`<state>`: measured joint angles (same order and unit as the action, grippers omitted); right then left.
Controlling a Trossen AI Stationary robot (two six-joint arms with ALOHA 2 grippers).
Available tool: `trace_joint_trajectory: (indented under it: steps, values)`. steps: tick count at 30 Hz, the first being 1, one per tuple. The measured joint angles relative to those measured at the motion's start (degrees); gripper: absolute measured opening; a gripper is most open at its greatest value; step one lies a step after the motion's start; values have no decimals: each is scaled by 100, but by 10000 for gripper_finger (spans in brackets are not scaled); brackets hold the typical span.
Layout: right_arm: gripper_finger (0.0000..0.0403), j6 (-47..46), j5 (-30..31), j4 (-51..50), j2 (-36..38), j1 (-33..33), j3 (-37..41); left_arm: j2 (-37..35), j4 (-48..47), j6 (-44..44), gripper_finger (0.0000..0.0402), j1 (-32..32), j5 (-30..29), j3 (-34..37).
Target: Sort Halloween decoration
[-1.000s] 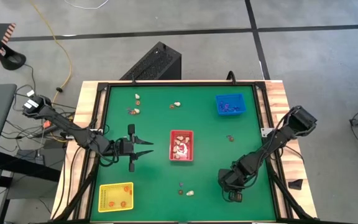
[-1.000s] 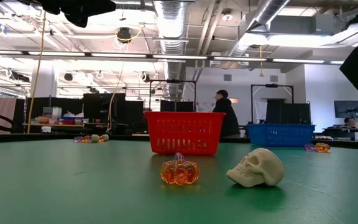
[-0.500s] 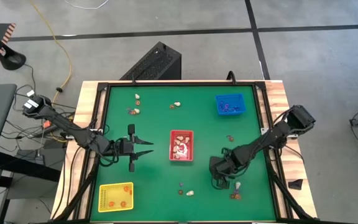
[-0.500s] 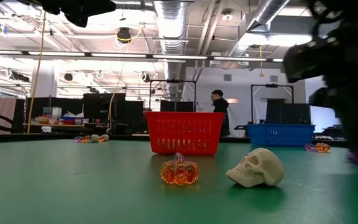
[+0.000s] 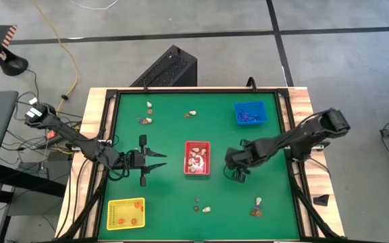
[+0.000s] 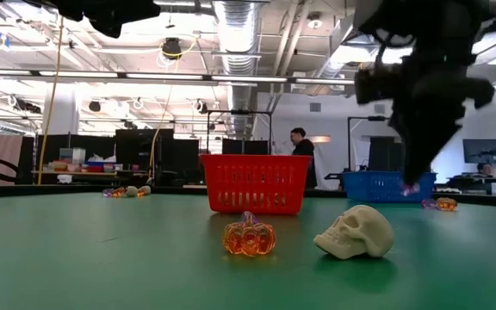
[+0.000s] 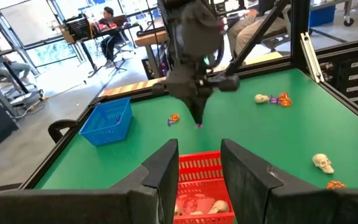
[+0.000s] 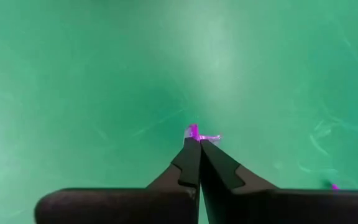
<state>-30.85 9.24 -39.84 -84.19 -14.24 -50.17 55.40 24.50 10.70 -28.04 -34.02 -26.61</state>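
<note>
My right gripper [image 5: 238, 177] hangs over the green table, right of the red tray [image 5: 197, 157], shut on a tiny purple trinket [image 8: 193, 131] of the Halloween decoration. My left gripper [image 5: 162, 162] stands open and level, left of the red tray, nothing between its fingers. A cream skull [image 6: 356, 231] and an orange pumpkin [image 6: 248, 237] lie near the front edge. More trinkets lie at the far left [image 5: 145, 120], at the far middle [image 5: 190, 114], and at the near right [image 5: 258, 201]. My right gripper pinches the purple trinket [image 8: 194, 133] between its two fingertips, and a bit of it sticks out past the tips. The fingers come from above, slanting steeply down. The trinket [image 6: 412, 187] is lifted clear of the table.
A blue tray [image 5: 250, 113] with purple pieces stands at the far right, a yellow tray [image 5: 125, 213] with orange pieces at the near left. The red tray holds cream pieces. A person stands in the room behind the table [image 6: 298, 138].
My right gripper has gone from the table's near right corner toward the far edge and the middle, rising and tipping steeper. The purple trinket has gone up with it, off the table. A cream and an orange trinket now show where it stood.
</note>
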Motion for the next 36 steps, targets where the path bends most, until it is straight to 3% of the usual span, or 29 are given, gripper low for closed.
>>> trace_joint_trajectory:
  steps: [5, 10, 17, 26, 36]
  values:
    - [33, 274, 108, -80, 532, 271, 0, 0, -51, 0, 109, -1, 0, 0]
    - [33, 611, 664, -87, 1020, 730, -2, 0, -58, 0, 109, -1, 0, 0]
    - [31, 1261, 1401, -169, 1483, 2067, -13, 0, -58, -7, 109, 1, 0, 0]
    - [45, 1442, 1369, -89, 1146, 3874, -13, 0, -63, -22, 109, 1, 0, 0]
    - [109, 1422, 1331, -15, 1055, 4411, -15, 0, -76, 21, 109, 1, -2, 0]
